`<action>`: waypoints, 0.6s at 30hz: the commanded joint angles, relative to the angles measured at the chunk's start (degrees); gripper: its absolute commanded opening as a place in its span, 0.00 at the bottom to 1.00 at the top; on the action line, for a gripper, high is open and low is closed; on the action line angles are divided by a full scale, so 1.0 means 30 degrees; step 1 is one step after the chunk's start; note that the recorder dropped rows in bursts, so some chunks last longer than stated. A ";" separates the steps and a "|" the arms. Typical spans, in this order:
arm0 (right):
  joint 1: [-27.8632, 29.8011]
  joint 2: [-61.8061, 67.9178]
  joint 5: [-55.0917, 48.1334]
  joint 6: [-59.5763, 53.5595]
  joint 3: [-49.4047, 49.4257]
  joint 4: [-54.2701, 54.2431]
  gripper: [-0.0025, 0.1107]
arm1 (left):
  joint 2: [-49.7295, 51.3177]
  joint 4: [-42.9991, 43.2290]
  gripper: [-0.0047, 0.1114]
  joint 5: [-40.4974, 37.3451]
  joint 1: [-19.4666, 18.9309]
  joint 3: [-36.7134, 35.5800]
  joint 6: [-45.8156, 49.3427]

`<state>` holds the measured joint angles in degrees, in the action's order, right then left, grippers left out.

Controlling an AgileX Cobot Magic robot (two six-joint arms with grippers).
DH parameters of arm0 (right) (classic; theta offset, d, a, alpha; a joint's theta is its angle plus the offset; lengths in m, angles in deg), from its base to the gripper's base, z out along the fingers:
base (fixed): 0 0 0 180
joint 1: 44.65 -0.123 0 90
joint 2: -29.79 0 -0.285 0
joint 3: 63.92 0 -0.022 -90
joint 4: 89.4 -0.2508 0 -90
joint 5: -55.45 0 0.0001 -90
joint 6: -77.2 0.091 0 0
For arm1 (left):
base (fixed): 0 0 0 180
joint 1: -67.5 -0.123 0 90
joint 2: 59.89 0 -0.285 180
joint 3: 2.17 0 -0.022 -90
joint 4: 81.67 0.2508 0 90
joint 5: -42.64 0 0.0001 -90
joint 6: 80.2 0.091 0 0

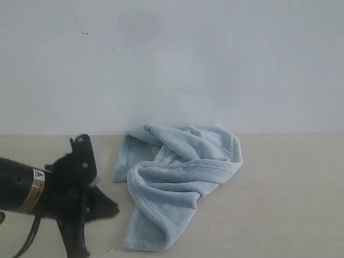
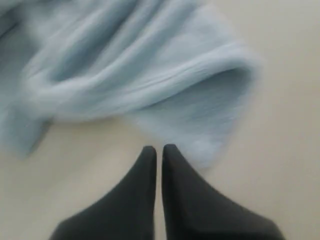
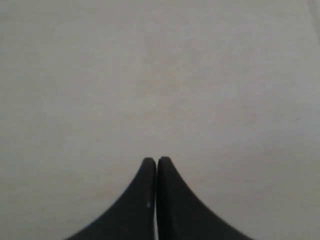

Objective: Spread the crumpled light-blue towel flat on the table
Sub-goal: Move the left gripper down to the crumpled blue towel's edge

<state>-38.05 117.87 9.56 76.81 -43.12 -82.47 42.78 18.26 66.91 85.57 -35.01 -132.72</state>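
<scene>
We log crumpled towel (image 1: pixel 177 183) mid-surface (image 1: pixel 290 204), long axis wall-to-front. Left tool (image 2: pixel 159 148), tips together, empty, just beside its front end, so nearer. Right tool (image 3: pixel 157 160) likewise together, over bare surface.

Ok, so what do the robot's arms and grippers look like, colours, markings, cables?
The left arm is matte black, with a brass-coloured band carrying a small white label, and a thin black cable hanging beneath. The left gripper and right gripper each have two smooth dark grey fingers tapering to narrow tips. The right arm itself isn't visible.
</scene>
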 commanded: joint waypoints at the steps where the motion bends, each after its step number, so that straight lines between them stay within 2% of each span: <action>1: 0.0070 -0.0027 -0.2617 -0.2578 -0.0149 -0.3640 0.02 | -0.0087 -0.0306 0.07 0.6388 0.0268 -0.0721 0.2967; 7: 0.0070 0.0097 -0.2923 -0.2666 -0.0028 -0.5271 0.02 | -0.0282 -1.0684 0.07 0.6034 0.1363 -0.0765 -0.2158; 9: -0.0244 0.0146 -0.2836 -0.3188 -0.0028 -0.5704 0.02 | -0.0247 -1.3659 0.07 0.3205 0.1548 -0.0708 -0.2179; 11: -0.0950 0.0146 -0.2625 -0.3348 -0.0028 -0.5736 0.02 | -0.0029 -1.5770 0.07 -0.1195 0.1548 -0.0231 -0.1154; 12: -0.1623 0.0146 -0.2587 -0.3630 -0.0028 -0.5736 0.02 | 0.0229 -1.6482 0.07 -0.2955 0.1505 0.0200 0.0124; 14: -0.2849 0.0146 -0.2435 -0.4789 -0.0028 -0.5736 0.02 | 0.0936 -1.6661 0.07 -0.4712 0.1296 0.1209 0.2715; 18: -0.4922 0.0146 -0.1644 -0.6977 -0.0028 -0.5673 0.02 | 0.2535 -1.6661 0.11 -0.4144 0.1257 0.3142 0.3470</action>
<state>-49.85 118.35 2.84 59.88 -43.12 -99.38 47.51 -30.32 54.54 89.29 -29.29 -124.78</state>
